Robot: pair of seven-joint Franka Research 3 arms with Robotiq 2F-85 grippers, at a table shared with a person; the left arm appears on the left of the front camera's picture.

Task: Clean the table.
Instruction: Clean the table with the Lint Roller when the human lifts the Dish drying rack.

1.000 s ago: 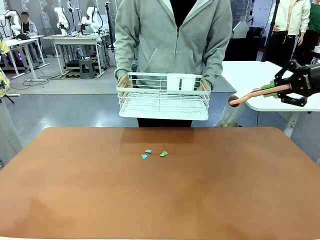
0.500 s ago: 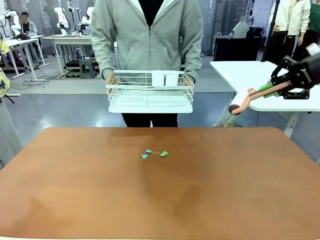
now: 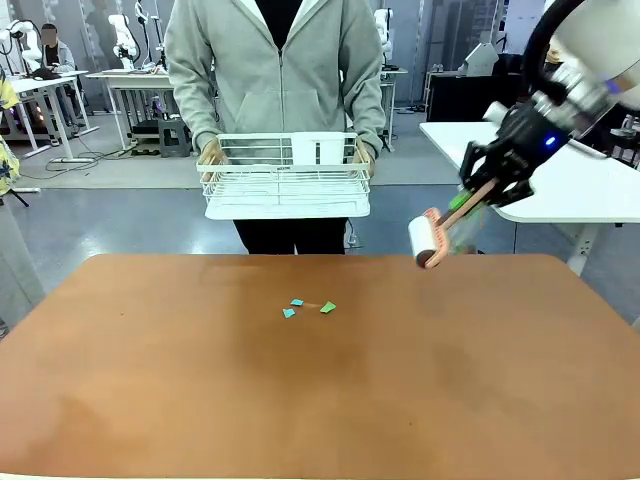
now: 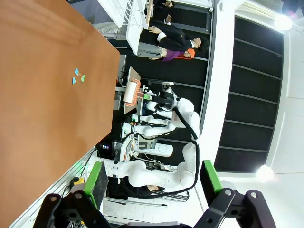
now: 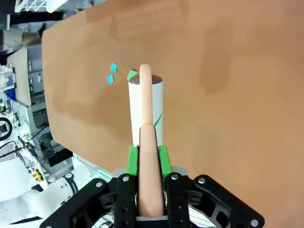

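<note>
Over terracotta table (image 3: 450,380), right gripper (image 3: 468,205) clamps the lint roller (image 3: 427,241) handle.

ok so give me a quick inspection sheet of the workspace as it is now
surface: reddish-brown table, smooth, no stains seen
job's things: lint roller, handle clamped in the right pincer, over the table's far right side; three small scraps, two blue, one green, loose near the far middle
clutter: nothing seen besides the scraps
grippers: right pincer shut on the lint roller; left pincer open, empty, away from the table
cables: black cable looping along the right arm
surroundings: person at the far edge holding a white wire rack; white-topped table behind right
</note>
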